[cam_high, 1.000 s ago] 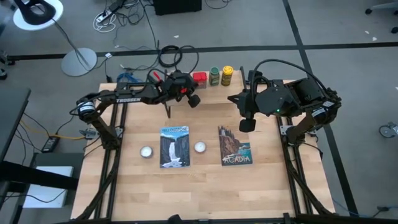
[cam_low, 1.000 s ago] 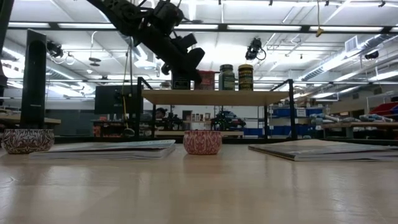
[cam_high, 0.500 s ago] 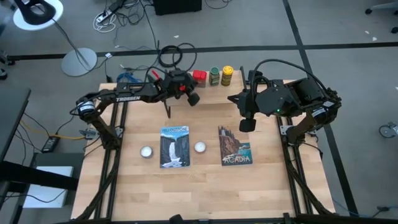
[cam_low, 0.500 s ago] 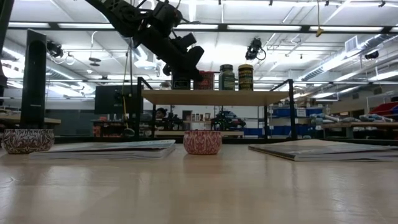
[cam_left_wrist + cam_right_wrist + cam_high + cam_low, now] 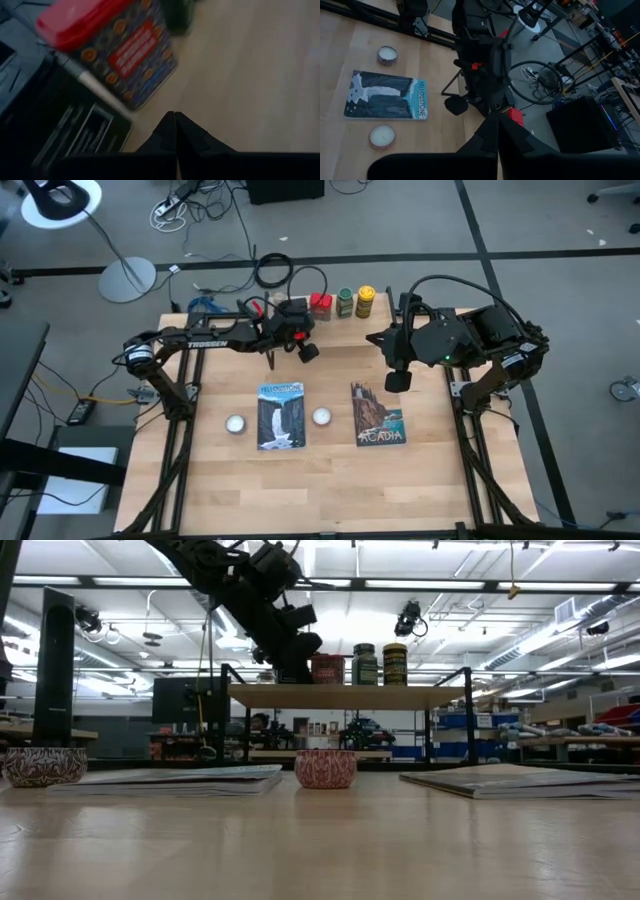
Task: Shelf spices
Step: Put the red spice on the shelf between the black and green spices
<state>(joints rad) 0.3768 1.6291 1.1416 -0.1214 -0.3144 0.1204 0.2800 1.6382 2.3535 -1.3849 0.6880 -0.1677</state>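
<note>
The shelf stands at the table's far edge. On its board stand a red tin, a green jar and a yellow-capped jar in a row. A dark square tin sits beside the red tin; in the low view my left arm hides it. My left gripper is shut and slants down over the board, just in front of these two tins. My right gripper hangs shut, high over the table's right side, with nothing in it. My left gripper's shut fingertips stand over the shelf's board close to the red tin's lower corner and the dark tin's edge. They slant down from the table's left. Whether they touch either tin I cannot tell.
Two flat picture books lie mid-table. Two small round candles sit beside the left book. Cables lie on the floor beyond the far edge.
My left gripper has tipped further downward and sunk toward the shelf's board, drawing slightly toward the table's left. It now hides the dark tin in the low view. The spices stand where they were.
</note>
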